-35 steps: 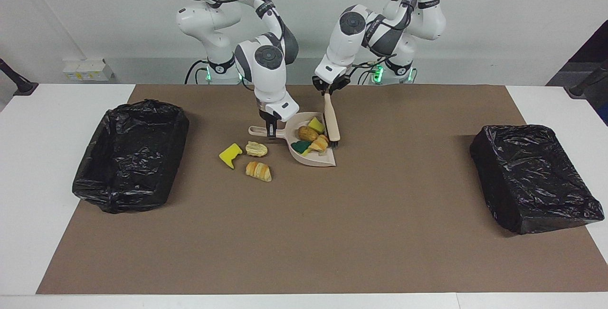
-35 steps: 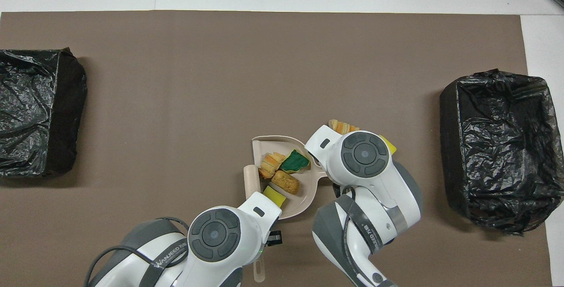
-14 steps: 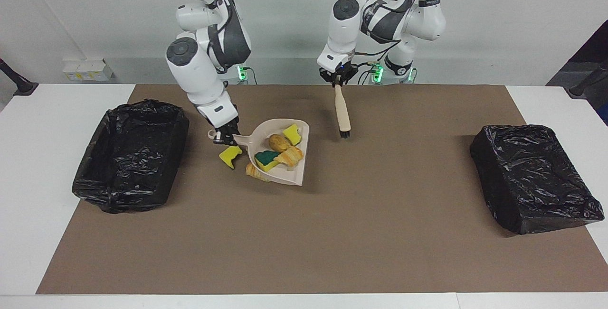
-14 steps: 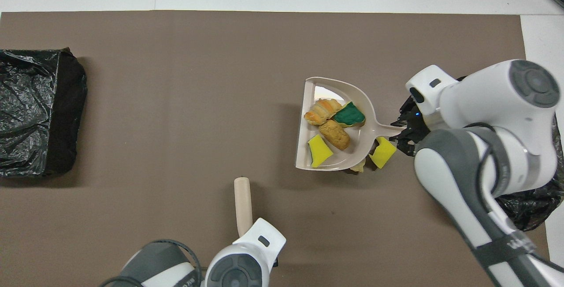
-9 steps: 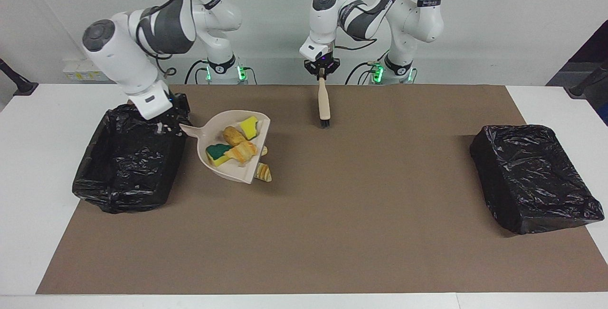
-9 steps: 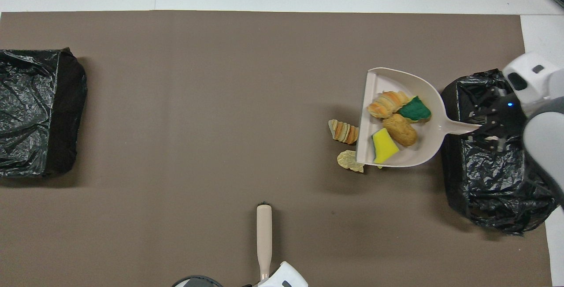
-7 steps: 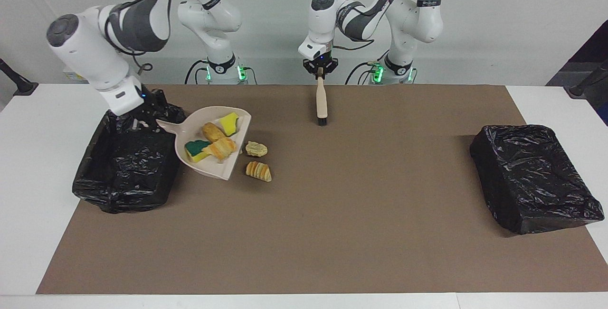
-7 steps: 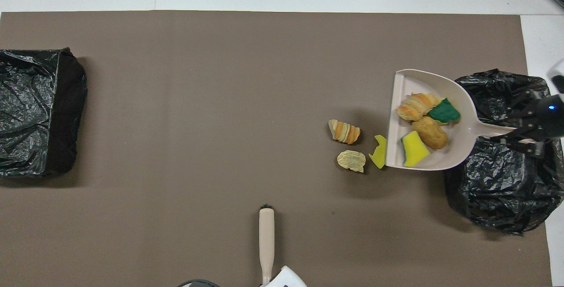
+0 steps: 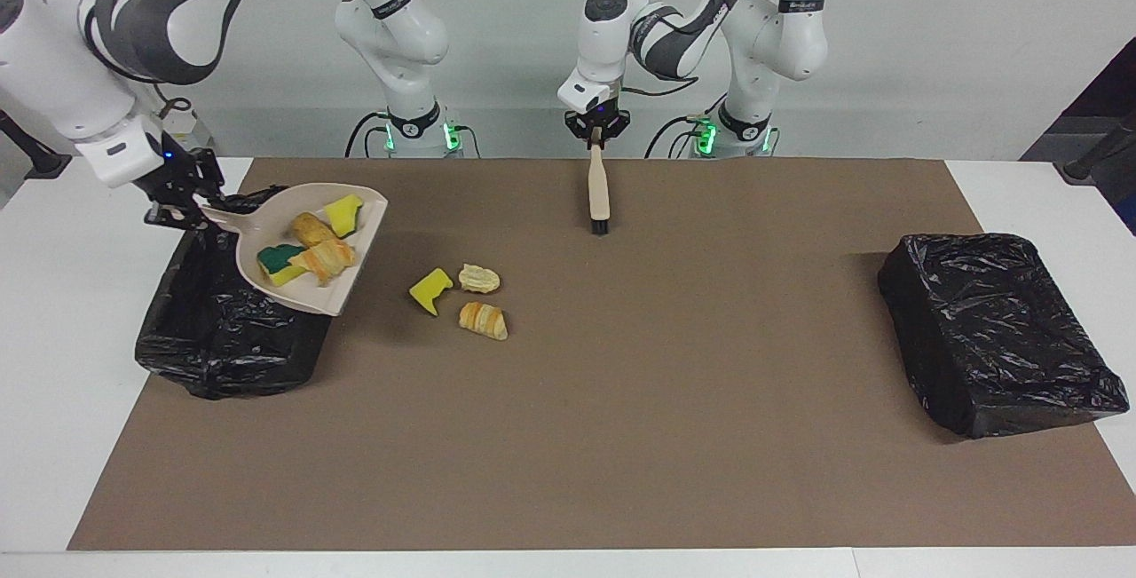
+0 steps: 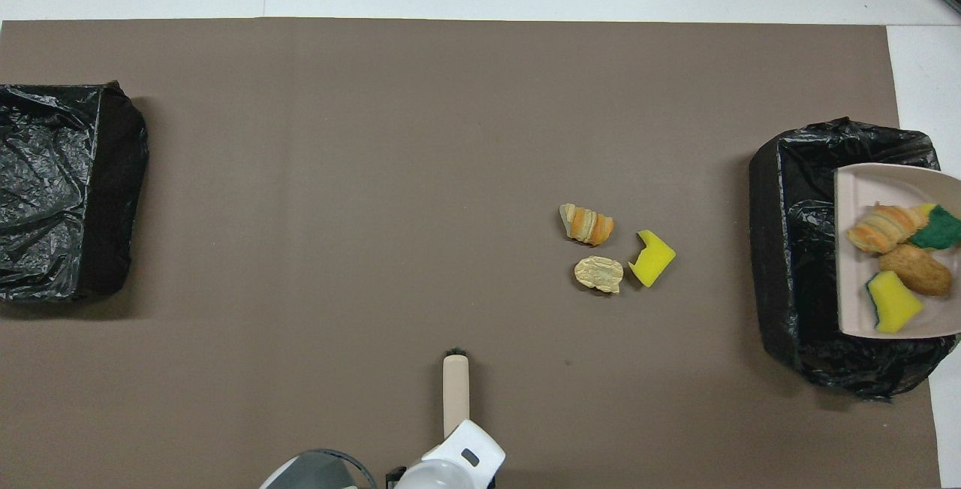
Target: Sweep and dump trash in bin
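The right gripper (image 9: 182, 203), clamping the dustpan (image 9: 333, 301), is carrying four scraps (image 9: 306, 245) over the bin (image 9: 222, 338); the left gripper (image 9: 596, 123) is letting go of the brush (image 9: 598, 192).

1. Right gripper (image 9: 182, 205) over the bin (image 9: 222, 329) at the right arm's end of the worktop (image 9: 568, 436), clamped on the dustpan (image 9: 306, 294) handle.
2. In the dustpan: four scraps (image 9: 306, 249).
3. Near the worktop's middle: three scraps (image 9: 461, 294), close together.
4. Left gripper (image 9: 597, 128) letting go of the brush (image 9: 599, 192).
5. Second bin (image 9: 998, 329) at the left arm's end.
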You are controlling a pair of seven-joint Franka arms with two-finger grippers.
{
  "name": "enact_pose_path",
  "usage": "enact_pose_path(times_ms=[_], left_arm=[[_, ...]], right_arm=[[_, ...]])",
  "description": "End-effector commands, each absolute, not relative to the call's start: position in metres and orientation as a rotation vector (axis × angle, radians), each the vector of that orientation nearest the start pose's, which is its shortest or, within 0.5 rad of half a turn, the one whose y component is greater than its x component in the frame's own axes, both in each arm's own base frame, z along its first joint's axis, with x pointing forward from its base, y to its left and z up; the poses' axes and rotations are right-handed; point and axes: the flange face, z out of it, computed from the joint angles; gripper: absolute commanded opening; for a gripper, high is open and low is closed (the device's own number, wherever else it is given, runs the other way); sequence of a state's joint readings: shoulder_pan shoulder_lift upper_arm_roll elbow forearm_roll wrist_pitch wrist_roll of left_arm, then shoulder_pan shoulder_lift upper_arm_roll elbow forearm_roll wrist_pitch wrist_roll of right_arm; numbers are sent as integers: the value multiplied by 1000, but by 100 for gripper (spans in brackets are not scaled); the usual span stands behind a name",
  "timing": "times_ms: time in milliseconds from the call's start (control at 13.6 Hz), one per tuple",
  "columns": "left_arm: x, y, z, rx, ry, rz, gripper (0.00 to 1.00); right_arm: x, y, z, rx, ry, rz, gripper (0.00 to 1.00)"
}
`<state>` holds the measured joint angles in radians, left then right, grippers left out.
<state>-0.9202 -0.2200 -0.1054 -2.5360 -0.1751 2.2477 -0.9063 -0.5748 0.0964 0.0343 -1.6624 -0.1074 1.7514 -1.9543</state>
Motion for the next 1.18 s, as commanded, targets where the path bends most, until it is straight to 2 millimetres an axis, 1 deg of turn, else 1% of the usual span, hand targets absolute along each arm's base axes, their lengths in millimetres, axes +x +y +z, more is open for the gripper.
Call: enact_pose_path(times_ms=[0, 74, 147, 221, 295, 368, 442, 516, 589, 663, 737, 811, 884, 958, 1032, 1105], left_arm=[[261, -358, 368, -3148, -5, 225, 100], [278, -353, 383, -3150, 11, 234, 100], [302, -346, 405, -3165, 35, 233, 100], [322, -336, 426, -3151, 89, 195, 100], [347, -320, 451, -3110, 151, 117, 100], [367, -301, 466, -3085, 175, 87, 100], [390, -279, 482, -3083, 209, 52, 100], [416, -252, 500, -3096, 244, 7, 100], [439, -224, 517, -3105, 281, -33, 100], [455, -199, 531, -3103, 329, -53, 100], [469, -170, 549, -3085, 445, -52, 100], [477, -145, 571, -3073, 510, -54, 100], [484, -128, 588, -3076, 487, -55, 100], [487, -118, 604, -3080, 463, -57, 100], [492, -108, 615, -3088, 430, -54, 100], [501, -98, 629, -3094, 400, -51, 100]], right_arm=[[515, -325, 551, -2412, -2152, 246, 0], [522, -324, 551, -2453, -2211, 317, 0], [530, -314, 540, -2473, -2288, 454, 0], [537, -297, 534, -2464, -2334, 565, 0], [542, -281, 530, -2460, -2345, 634, 0], [549, -255, 526, -2447, -2377, 675, 0], [552, -238, 521, -2474, -2362, 710, 0], [558, -211, 520, -2485, -2363, 744, 0], [561, -190, 520, -2507, -2329, 777, 0], [563, -180, 519, -2542, -2287, 785, 0], [565, -171, 518, -2545, -2291, 784, 0], [564, -174, 520, -2538, -2291, 825, 0], [561, -180, 522, -2523, -2298, 892, 0], [559, -186, 525, -2495, -2325, 940, 0], [558, -190, 526, -2464, -2351, 973, 0], [556, -191, 531, -2427, -2376, 1033, 0]])
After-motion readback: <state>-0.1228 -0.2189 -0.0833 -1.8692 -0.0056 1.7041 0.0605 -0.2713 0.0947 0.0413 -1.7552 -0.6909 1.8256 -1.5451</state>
